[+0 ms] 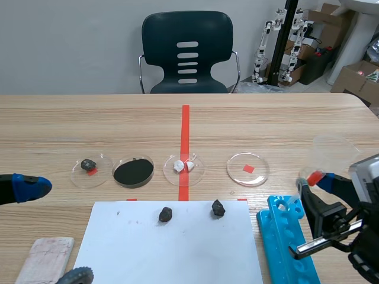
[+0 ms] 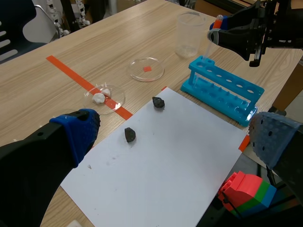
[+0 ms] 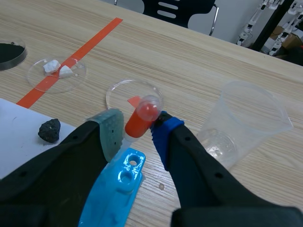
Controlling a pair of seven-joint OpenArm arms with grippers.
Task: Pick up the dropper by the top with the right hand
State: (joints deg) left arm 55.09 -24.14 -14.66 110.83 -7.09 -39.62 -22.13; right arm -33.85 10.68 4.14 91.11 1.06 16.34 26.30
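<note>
The dropper [image 3: 141,119], a clear tube with a red rubber bulb, stands tilted in the end hole of the blue tube rack [image 3: 118,189]. My right gripper [image 3: 137,130] is at the table's right side, and its two pads are closing on the red bulb from both sides. In the scene view the bulb [image 1: 315,176] shows just beside the blue pad of the right gripper [image 1: 320,180]. My left gripper [image 2: 175,137] hangs open left of the white paper [image 2: 170,156] with nothing between its fingers.
A clear plastic cup [image 3: 246,123] stands just beyond the rack. Several petri dishes [image 1: 248,168] lie in a row across the red tape. Two dark stones [image 1: 218,207] rest on the paper. A pale cloth [image 1: 44,259] lies at front left.
</note>
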